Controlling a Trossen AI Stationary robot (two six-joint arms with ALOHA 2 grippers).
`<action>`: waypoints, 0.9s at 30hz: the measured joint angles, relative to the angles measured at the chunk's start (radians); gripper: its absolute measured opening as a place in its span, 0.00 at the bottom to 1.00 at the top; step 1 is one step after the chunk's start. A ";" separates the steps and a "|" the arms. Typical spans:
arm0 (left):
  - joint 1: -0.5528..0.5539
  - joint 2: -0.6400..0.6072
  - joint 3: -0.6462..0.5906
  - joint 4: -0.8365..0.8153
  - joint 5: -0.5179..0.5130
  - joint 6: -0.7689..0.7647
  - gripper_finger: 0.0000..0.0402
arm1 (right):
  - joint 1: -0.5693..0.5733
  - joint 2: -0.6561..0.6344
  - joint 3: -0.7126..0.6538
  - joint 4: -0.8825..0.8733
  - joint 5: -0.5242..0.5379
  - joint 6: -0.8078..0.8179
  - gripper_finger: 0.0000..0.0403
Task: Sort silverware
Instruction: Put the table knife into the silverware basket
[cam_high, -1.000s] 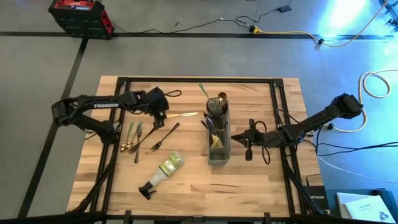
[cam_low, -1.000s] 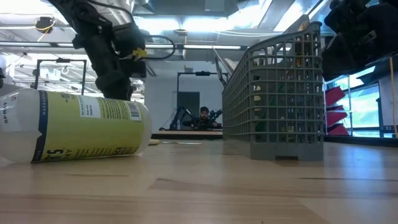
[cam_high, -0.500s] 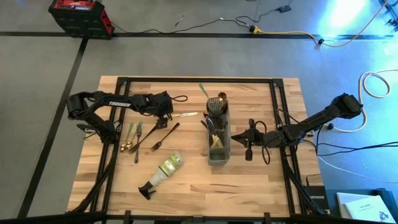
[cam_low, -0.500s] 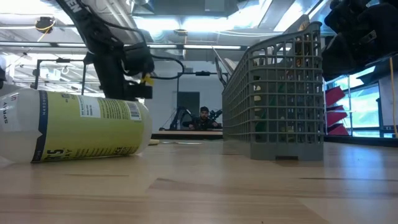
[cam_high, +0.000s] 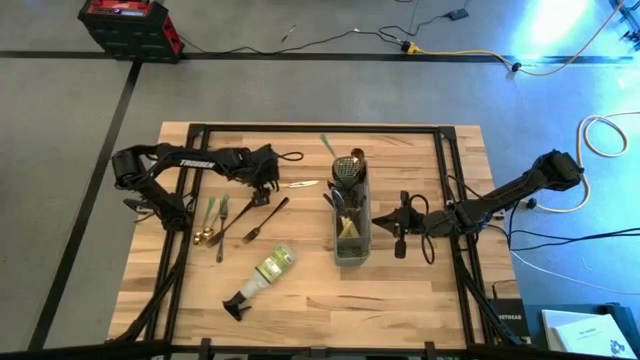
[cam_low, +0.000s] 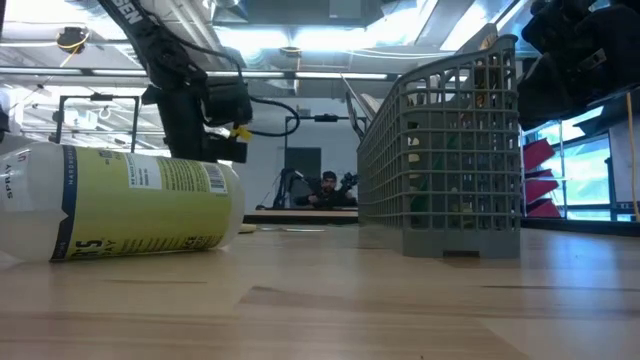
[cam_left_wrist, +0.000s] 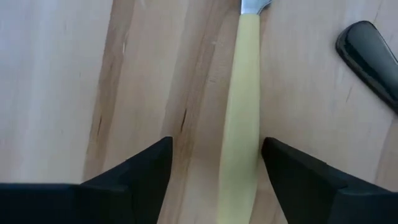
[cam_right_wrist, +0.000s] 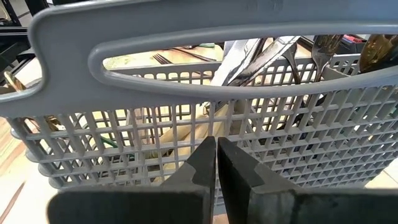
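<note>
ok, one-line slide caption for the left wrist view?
Left pincer open, straddling a cream-handled utensil lying on the wooden table.

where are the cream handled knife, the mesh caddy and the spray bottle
cream handled knife (cam_left_wrist: 242, 106), left wrist view, middle of its cream handle
mesh caddy (cam_high: 352, 252), high view, its near end wall
spray bottle (cam_high: 268, 270), high view, its labelled body
</note>
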 joint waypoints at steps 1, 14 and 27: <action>0.000 0.001 0.012 -0.018 -0.003 -0.001 0.59 | 0.000 0.000 0.000 0.000 0.000 0.000 0.00; 0.008 0.013 0.134 -0.182 -0.025 -0.004 0.59 | 0.000 0.000 0.000 0.000 0.000 0.000 0.00; 0.006 0.176 0.205 -0.209 0.005 0.115 0.58 | 0.000 0.000 0.000 -0.001 0.001 -0.001 0.00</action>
